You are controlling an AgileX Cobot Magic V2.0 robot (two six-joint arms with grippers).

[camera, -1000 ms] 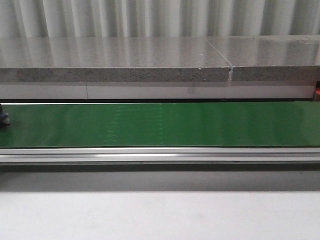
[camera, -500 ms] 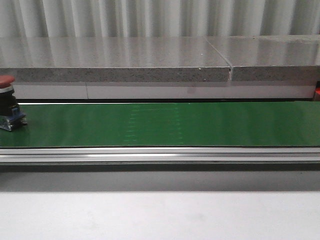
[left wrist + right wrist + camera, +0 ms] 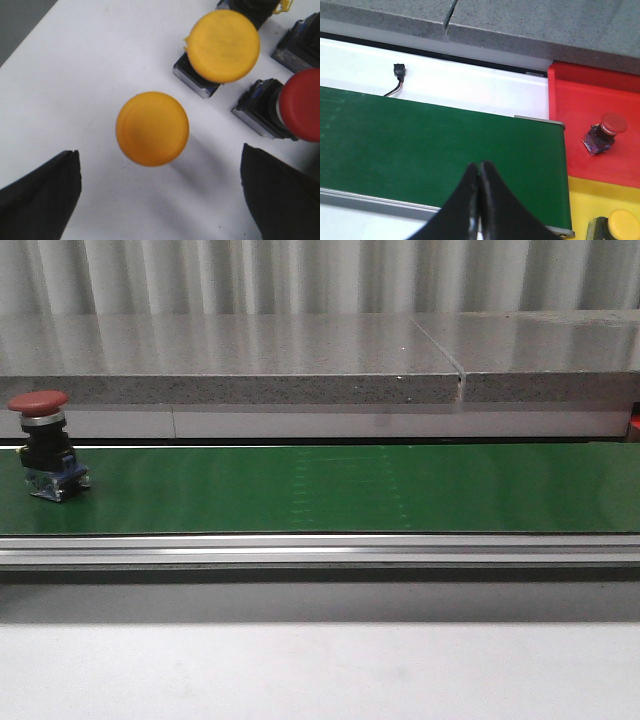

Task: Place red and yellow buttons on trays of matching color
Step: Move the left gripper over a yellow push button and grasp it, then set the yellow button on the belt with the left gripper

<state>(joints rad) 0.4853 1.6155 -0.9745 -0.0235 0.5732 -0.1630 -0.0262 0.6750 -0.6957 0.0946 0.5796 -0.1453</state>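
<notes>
Red button stands upright on the green belt at the far left of the front view, well apart from the right gripper, whose jaws are pressed together over the belt's end at lower centre of its wrist view, beside the red tray. I judge the right arm the likelier taker. The left gripper, jaws apart and empty, hovers above a yellow button on the white desk.
</notes>
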